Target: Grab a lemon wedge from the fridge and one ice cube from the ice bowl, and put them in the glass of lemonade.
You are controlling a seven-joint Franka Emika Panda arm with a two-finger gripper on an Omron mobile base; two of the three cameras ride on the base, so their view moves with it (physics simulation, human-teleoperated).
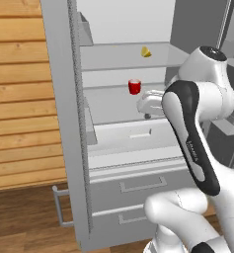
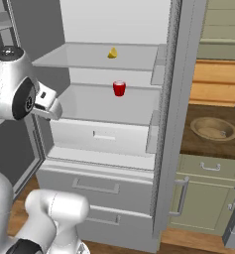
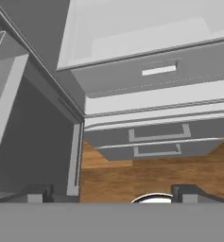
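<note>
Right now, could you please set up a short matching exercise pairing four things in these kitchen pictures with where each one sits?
Things:
1. lemon wedge
2. red cup
3. ice bowl
4. two drawers

Places:
A. on the dark counter right of the fridge
B. on the upper fridge shelf
C. at the bottom of the fridge
D. on the fridge shelf below the wedge

Pairs: 1-B, 2-D, 3-A, 4-C

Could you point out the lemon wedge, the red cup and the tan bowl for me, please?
lemon wedge (image 1: 146, 52): left base view, middle of the wedge.
red cup (image 2: 119, 89): right base view, its side wall.
tan bowl (image 2: 196, 130): right base view, its left rim.
</note>
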